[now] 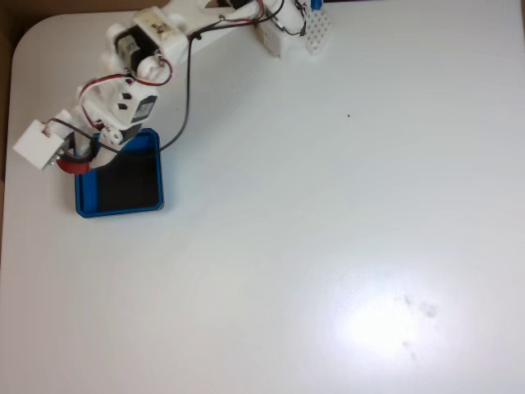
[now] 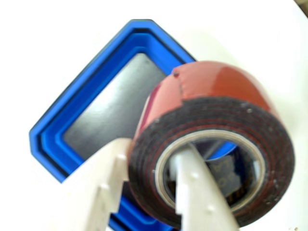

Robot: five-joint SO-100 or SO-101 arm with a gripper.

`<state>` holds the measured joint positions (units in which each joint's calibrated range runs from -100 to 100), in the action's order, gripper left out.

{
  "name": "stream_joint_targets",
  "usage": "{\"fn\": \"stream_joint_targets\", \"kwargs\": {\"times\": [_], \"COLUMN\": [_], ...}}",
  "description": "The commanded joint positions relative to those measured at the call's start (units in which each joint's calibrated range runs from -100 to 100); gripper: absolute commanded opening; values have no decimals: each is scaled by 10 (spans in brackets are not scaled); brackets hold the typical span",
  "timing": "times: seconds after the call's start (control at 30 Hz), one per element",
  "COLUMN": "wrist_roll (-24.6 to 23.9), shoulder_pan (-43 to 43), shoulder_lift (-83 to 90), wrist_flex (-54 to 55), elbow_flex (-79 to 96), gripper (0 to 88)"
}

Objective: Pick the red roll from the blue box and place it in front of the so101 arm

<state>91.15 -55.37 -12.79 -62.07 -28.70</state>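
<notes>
Presently listed: white tool [image 2: 154,168], closed on the red roll [image 2: 211,139], one finger [image 2: 192,192] through the core hole, the other outside against the wall (wrist view). Red roll [image 1: 75,164] held over the left rim of the blue box [image 1: 123,207] in the fixed view. Box sits on the white bench [image 1: 328,246]; so101 arm [image 1: 148,49] reaches from the top edge.

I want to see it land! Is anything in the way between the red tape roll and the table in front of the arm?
The blue box is in the way. The gripper holds the red roll over the blue box, one finger through its hole. The white table in front of the so101 arm looks otherwise bare.
</notes>
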Motion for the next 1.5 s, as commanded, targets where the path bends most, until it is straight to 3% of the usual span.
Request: {"fn": "stream_joint_targets", "kwargs": {"times": [0.0,0.3,0.57,1.03,1.47], "wrist_roll": [4,4,3,-3,-4], "shoulder_pan": [48,280,441,603,605], "shoulder_lift": [130,367,411,407,317], "wrist_flex": [2,2,2,2,11], "elbow_flex": [88,424,629,689,698], "gripper": [6,6,6,6,6]}}
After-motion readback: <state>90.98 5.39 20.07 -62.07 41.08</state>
